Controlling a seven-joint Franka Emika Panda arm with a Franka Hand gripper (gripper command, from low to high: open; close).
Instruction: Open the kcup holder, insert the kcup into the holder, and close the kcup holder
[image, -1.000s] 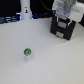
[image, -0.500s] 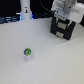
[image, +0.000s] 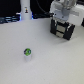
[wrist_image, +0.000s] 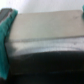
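Observation:
The kcup, a tiny white pod with a green top, stands upright on the white table toward the exterior view's left front. The kcup holder, a black boxy unit with light front marks, sits at the back right. My gripper hangs right over the holder's top, far from the kcup. In the wrist view a blurred grey-black surface of the holder fills the picture, with a teal finger at each side. The jaws are open. No pull-out tray is visible.
A tall white post with a dark mark stands at the back left of the table. Dark background lies behind the table's far edge.
The arm stays over the holder with at most a slight shift. The kcup has not moved.

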